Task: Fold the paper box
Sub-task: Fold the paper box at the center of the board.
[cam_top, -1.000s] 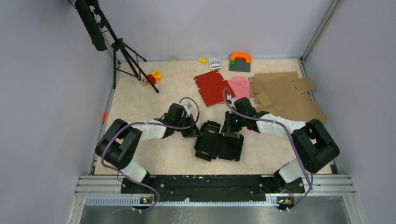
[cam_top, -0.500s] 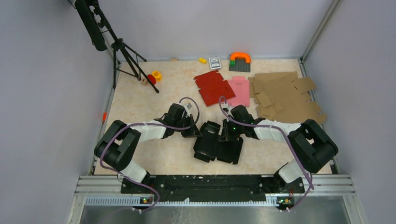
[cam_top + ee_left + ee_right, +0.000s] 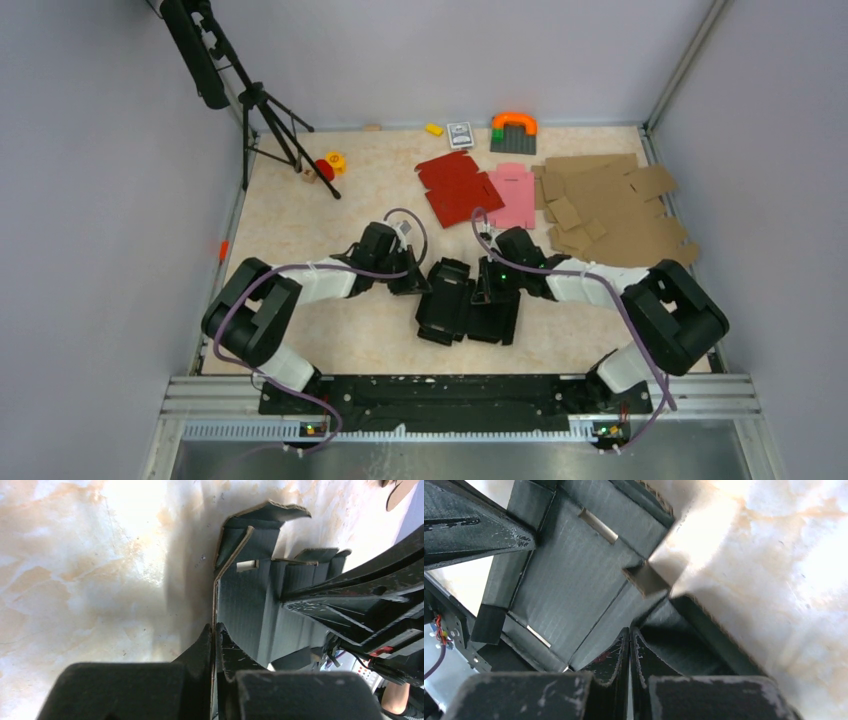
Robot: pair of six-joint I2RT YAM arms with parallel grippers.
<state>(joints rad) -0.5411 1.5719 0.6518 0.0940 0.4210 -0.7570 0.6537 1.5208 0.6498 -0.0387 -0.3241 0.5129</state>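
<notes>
The black paper box [image 3: 468,308] lies partly folded on the table between the two arms. My left gripper [image 3: 414,282] is at its left side. In the left wrist view the gripper [image 3: 214,627] is shut on the upright left edge of the box [image 3: 250,600], whose brown cut edge runs between the jaws. My right gripper [image 3: 489,284] is over the box's upper middle. In the right wrist view it [image 3: 630,630] is shut, with its tips down at a crease of the box [image 3: 569,585], and no card shows between the jaws.
A red blank [image 3: 455,187] and a pink blank [image 3: 514,193] lie behind the box. A pile of brown cardboard [image 3: 610,205] sits at the back right. A tripod [image 3: 265,110] stands at the back left, with small toys [image 3: 328,165] by it. A card deck [image 3: 459,134] and an orange-topped toy [image 3: 513,130] sit at the back wall.
My right gripper has moved nearer, from the box's right rear edge onto its middle. The box has shifted slightly. The left gripper has kept its hold.
</notes>
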